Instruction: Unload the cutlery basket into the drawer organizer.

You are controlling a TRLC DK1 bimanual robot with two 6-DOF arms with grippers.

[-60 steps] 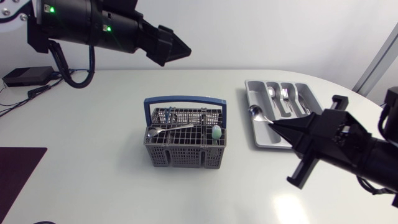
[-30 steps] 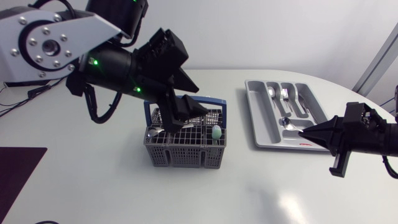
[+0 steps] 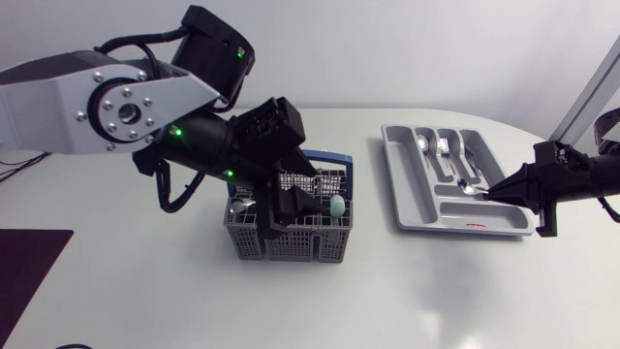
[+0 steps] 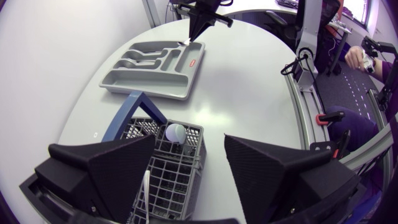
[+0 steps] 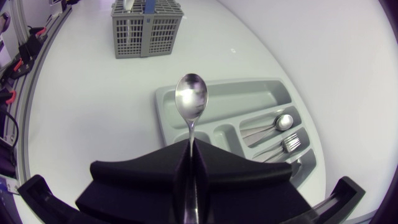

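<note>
Lowered over the basket point(image 3: 291, 242), left gripper point(image 4: 188, 138) gapes wide — right gripper point(image 5: 189, 144) clamps spoon point(image 5: 191, 99), bowl pointing ahead.

The spoon point(image 5: 191, 96) is polished metal, organizer point(image 3: 405, 189) and basket point(image 3: 291, 242) matt grey plastic, table point(image 3: 387, 291) glossy white.

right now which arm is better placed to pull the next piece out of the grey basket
Left. Its open black fingers hang directly over the grey plastic cutlery basket with the blue handle. The right arm's fingers are shut on a silver metal spoon above the grey drawer organizer.
</note>
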